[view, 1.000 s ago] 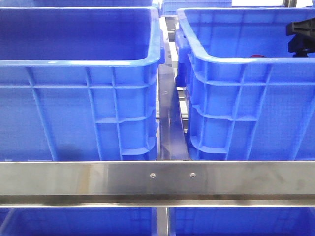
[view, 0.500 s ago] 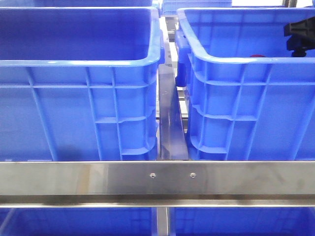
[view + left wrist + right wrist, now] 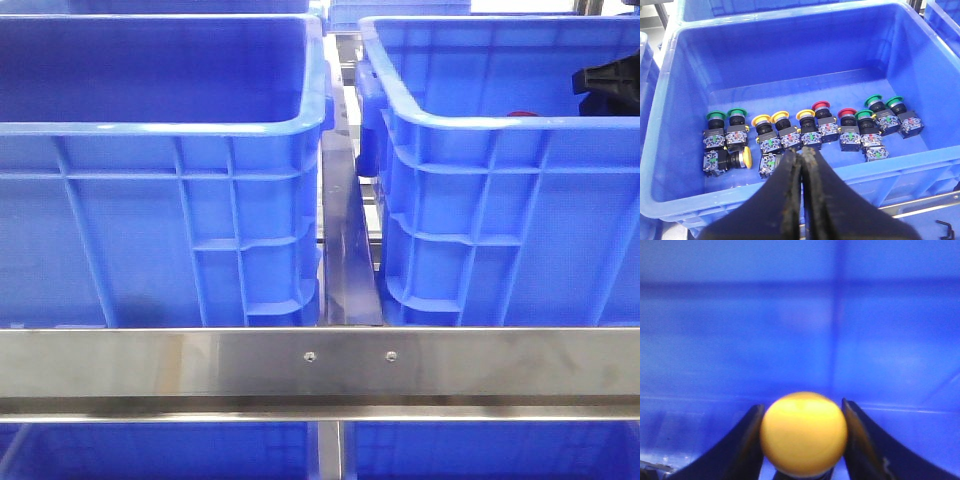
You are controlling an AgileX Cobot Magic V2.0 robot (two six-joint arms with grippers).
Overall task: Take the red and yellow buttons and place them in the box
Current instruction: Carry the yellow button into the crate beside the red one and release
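Yellow button (image 3: 804, 434) clamped between right pincer (image 3: 803, 440) fingers, cap facing wrist camera, blue crate wall behind; held for transfer to box, judged. Right pincer seen at front-view right edge, inside right crate (image 3: 500, 122). Left pincer (image 3: 802, 165) pressed closed, nothing held, parked above crate (image 3: 670, 100) of red, yellow, green buttons (image 3: 805, 130). Red sliver (image 3: 521, 114) behind right crate rim.

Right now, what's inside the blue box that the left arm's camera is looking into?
The blue box holds push buttons with green, yellow and red caps, lined up on its floor. The shut left gripper covers a strip of the near floor, so anything there stays hidden.
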